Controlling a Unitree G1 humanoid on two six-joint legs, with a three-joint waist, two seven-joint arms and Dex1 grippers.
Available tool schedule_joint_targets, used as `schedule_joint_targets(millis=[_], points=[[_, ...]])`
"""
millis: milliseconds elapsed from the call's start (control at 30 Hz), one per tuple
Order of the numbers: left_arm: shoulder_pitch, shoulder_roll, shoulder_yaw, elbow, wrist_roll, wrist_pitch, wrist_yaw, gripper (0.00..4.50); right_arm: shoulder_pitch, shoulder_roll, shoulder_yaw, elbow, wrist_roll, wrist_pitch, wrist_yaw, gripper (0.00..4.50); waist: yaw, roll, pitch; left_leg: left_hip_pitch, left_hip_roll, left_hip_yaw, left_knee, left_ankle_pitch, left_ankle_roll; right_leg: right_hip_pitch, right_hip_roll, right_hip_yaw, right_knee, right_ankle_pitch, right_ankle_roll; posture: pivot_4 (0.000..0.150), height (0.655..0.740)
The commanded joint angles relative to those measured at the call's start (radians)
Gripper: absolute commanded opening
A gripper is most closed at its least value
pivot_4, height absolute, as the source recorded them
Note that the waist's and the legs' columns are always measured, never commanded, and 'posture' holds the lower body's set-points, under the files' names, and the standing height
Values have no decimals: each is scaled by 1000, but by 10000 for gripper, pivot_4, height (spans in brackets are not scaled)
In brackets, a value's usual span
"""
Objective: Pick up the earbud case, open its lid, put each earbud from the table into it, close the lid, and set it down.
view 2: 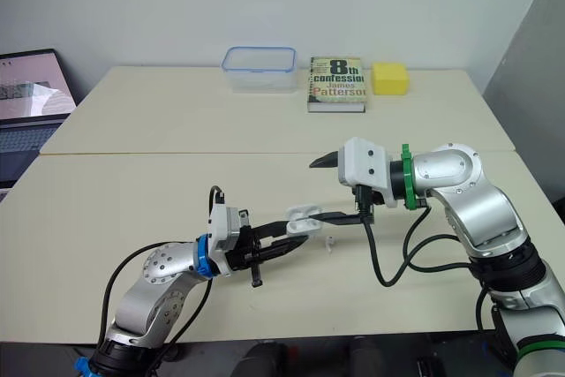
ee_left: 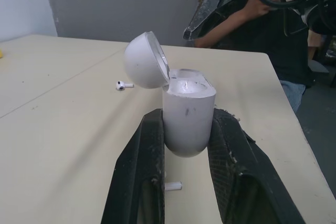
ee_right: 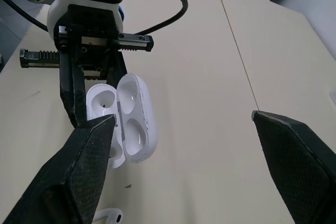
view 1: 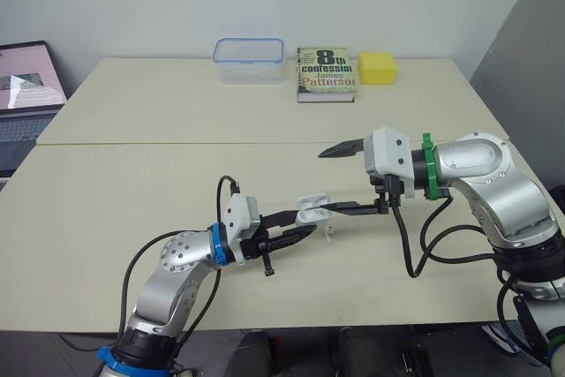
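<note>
The left gripper (view 1: 302, 222) clamps the earbud case (ee_left: 188, 124) well above the table (view 1: 132, 192), with the lid (ee_left: 144, 60) swung open. In the right wrist view a finger hides part of the wells, and one earbud (ee_right: 107, 216) is cut off; the head views show it whole. Just beyond, the right gripper (view 1: 319, 182) gapes wide and holds nothing.

The book (view 2: 336, 84) at the far edge of the worktop (view 2: 177, 192) reads "8th confession" on its cover. Below that stands "James Patterson". No other writing can be read.
</note>
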Motion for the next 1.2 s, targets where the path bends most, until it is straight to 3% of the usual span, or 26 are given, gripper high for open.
schedule_joint_targets(millis=[33,433,667,833,967,1200], points=[[2,-3,-1,-25,-9,-24,-3,7489,-17,-9,-29,-9,-1,-11,-4,43454,0,0,0,0,0,0,0,0,0,0,0,0,0,0,0,1500,7400],[1,-23,18,-16,-4,-39,32,7489,-9,-10,-41,-12,6,-6,-9,43454,0,0,0,0,0,0,0,0,0,0,0,0,0,0,0,1500,7400],[-14,-116,107,47,62,-139,234,7489,29,-42,-108,-22,24,20,-39,43454,2,0,0,0,0,0,0,0,0,0,-1,0,0,0,0,1500,7400],[-13,-152,197,91,114,-210,382,7489,153,-121,-213,-87,62,63,-43,43454,12,0,0,-1,-1,-1,-1,0,0,0,-1,-1,-2,0,0,1500,7400],[8,-154,208,79,106,-210,405,7489,284,-196,-302,-112,74,46,-36,43454,22,0,0,-1,-1,1,-1,0,0,0,-2,-1,-3,0,0,1500,7400],[11,-165,189,62,104,-202,424,7489,366,-201,-355,-169,129,76,-66,43454,23,0,0,-1,-1,3,-1,0,0,1,-1,-1,-4,-1,1,1500,7400]])
